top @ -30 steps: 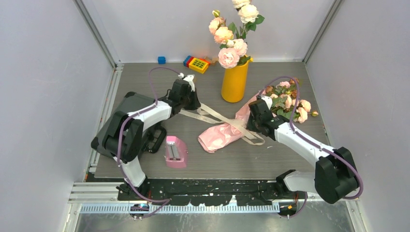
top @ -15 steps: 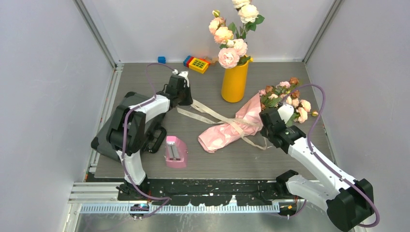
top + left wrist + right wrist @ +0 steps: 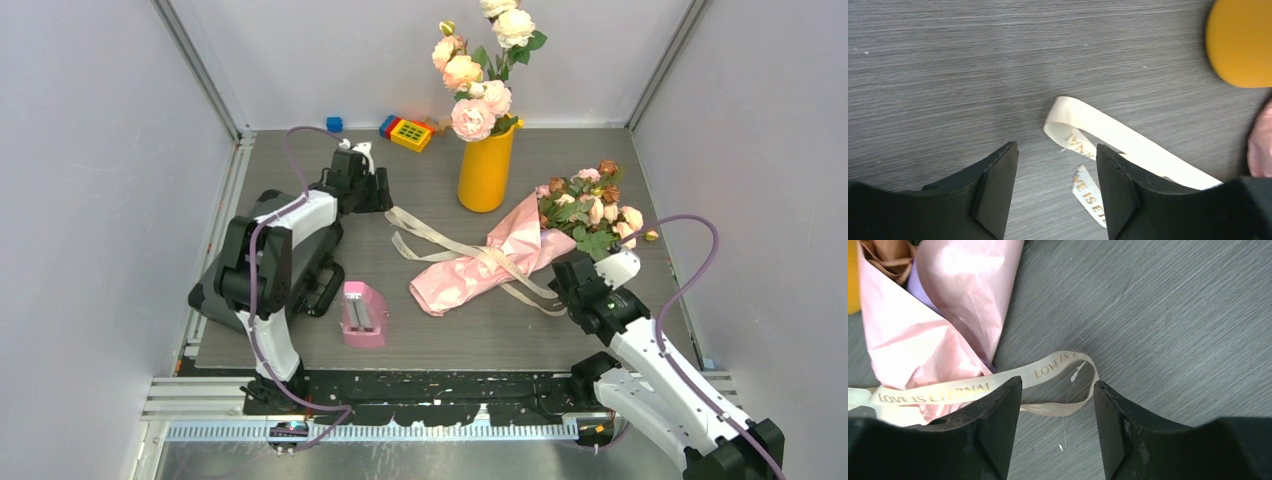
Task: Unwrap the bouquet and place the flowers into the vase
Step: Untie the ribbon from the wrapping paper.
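The bouquet (image 3: 500, 262) lies flat at mid-table, cone tip toward 8 o'clock, the flowers (image 3: 592, 205) spilling out toward 2 o'clock, paper still round the stems. The beige ribbon (image 3: 440, 240) drapes slack across the wrap, w/ one looped tail running to 10 o'clock and another to 5 o'clock; whether a knot is left can't be told. An arm sits at each tail. The left gripper (image 3: 1055, 150) is at 10 o'clock of the bundle, jaws apart, the loop on the table just ahead, nothing held. The right gripper (image 3: 1057, 385) is at 4 o'clock, jaws likewise apart, the printed loop showing between them but not pinched. Prob. this spacing suits a pull from opposite sides, so the tie looks about undone and the paper comes next. The vase (image 3: 486, 170) stands upright at 12 o'clock of the bouquet, close by. Main snag: it's already packed w/ big pale roses (image 3: 475, 70), so little room at the mouth. Also about: pink box-like item (image 3: 363, 312) at 7 o'clock, yellow toy (image 3: 410, 132) and blue block (image 3: 334, 124) at the far edge.
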Motion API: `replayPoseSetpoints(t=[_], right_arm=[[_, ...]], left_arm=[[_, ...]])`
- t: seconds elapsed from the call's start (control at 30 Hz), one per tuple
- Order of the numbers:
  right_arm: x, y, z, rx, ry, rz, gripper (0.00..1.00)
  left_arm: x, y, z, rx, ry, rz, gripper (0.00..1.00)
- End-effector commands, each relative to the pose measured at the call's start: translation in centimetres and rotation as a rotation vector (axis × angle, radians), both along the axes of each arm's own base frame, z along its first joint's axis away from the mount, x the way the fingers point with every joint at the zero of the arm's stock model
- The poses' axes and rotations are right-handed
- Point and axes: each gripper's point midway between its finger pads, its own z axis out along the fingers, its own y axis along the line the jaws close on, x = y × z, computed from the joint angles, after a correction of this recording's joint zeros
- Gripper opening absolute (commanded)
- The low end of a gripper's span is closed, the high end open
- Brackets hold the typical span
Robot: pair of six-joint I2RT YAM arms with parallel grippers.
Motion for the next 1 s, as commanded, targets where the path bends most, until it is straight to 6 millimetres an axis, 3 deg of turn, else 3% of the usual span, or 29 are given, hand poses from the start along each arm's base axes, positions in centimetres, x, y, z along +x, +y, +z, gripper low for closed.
replayPoseSetpoints(t=[0.0,0.1,0.2,0.33,0.53,0.67,0.97], right_arm=[[1.1,-0.7,2.9,-0.029,-0.108,-0.009,0.63],[2.3,0.5,4.6,-0.076,-0.133,0.146,0.71],[4.0,4.0,5.6,-0.042,-0.152,0.365,0.74],[5.5,7.6,5.5,-0.027,-0.116,0.580,0.74],[7.6,11.2,4.6,0.035,-0.081,0.718,0.74],[8.7,12.0,3.6,0.041,-0.062,0.730,0.73],[9.4,12.6,1.8,0.047,-0.031,0.737,0.71]], left_arm=[[-0.6,-2.9,5.7,-0.131,-0.085,-0.097,0.64],[-2.3,-5.3,6.6,-0.151,-0.094,-0.171,0.68],[-4.7,-8.6,7.4,-0.168,-0.106,-0.272,0.71],[-8.2,-13.6,7.8,-0.200,-0.123,-0.426,0.75],[-12.4,-19.9,7.0,-0.213,-0.132,-0.577,0.82],[-13.2,-22.2,6.5,-0.213,-0.146,-0.628,0.83],[-13.7,-24.1,4.5,-0.161,-0.112,-0.678,0.80]])
